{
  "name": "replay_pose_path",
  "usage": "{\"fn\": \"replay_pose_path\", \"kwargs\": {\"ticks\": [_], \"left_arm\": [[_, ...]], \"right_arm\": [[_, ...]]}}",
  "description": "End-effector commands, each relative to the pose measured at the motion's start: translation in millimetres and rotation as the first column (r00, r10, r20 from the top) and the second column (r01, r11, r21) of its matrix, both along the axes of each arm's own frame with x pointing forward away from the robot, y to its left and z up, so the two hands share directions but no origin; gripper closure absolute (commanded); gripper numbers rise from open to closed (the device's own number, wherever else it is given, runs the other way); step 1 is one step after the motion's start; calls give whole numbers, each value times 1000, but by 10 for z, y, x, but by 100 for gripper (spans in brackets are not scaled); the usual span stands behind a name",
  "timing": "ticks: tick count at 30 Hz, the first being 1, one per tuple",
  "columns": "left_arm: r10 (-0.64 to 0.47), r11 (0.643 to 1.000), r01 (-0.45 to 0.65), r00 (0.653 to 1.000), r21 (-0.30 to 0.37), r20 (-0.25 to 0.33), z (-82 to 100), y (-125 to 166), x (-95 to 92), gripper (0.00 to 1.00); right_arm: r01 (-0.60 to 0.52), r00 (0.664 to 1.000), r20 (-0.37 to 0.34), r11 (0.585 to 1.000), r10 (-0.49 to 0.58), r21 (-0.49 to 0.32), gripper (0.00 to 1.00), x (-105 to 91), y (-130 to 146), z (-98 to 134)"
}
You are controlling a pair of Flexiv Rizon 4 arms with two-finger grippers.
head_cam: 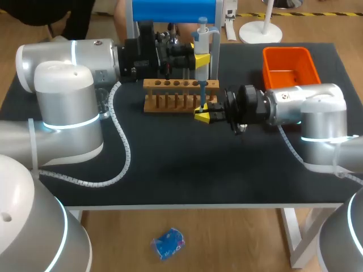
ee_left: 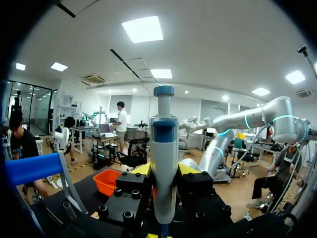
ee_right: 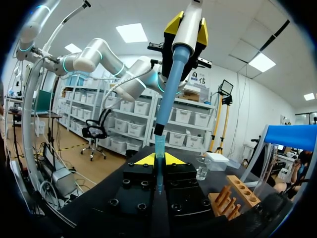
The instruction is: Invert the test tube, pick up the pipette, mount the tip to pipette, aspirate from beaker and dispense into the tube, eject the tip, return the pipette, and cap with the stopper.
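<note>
Pipette (head_cam: 201, 79) stands upright over the right end of a wooden rack (head_cam: 170, 85) near the back of a dark table (head_cam: 187, 164). The left gripper (head_cam: 201, 59), coming in from the left at the height of the pipette's body, pinches it between both yellow-tipped fingers. In the left wrist view the white and blue body fills the gap between those fingers, plunger uppermost.

A thin, see-through blue tip (ee_right: 159, 158) sits on the pipette's lower end. The right gripper (head_cam: 203, 115) lies low and level, pointing left, just in front of the rack's right end. Its fingers are pressed in on the tip from both sides.

In the right wrist view a small glass beaker (ee_right: 202, 168) stands on the table ahead of that gripper, beside the rack. An orange bin (head_cam: 286, 68) sits at the table's back right corner, behind the right arm. A blue stand (head_cam: 173, 11) rises behind the rack.
</note>
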State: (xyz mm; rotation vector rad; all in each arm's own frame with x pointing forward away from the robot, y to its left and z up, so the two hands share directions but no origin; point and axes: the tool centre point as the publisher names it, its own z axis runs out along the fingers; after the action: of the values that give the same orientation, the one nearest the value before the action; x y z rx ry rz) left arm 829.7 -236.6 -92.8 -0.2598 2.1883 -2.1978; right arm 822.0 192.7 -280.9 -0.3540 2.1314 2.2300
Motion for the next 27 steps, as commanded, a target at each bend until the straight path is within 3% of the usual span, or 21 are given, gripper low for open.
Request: {"fn": "replay_pose_path", "kwargs": {"ticks": [1, 23, 27], "left_arm": [[3, 1000, -3, 1000, -3, 2, -7, -10, -4, 100], [3, 1000, -3, 1000, -3, 2, -7, -10, -4, 100], [3, 1000, -3, 1000, -3, 2, -7, -10, -4, 100]], "right_arm": [[2, 1000, -1, 1000, -2, -1, 100, -3, -2, -2], [3, 1000, 22, 1000, -3, 0, 100, -12, -22, 89], [9, 1000, -10, 1000, -9, -12, 100, -18, -17, 93]]}}
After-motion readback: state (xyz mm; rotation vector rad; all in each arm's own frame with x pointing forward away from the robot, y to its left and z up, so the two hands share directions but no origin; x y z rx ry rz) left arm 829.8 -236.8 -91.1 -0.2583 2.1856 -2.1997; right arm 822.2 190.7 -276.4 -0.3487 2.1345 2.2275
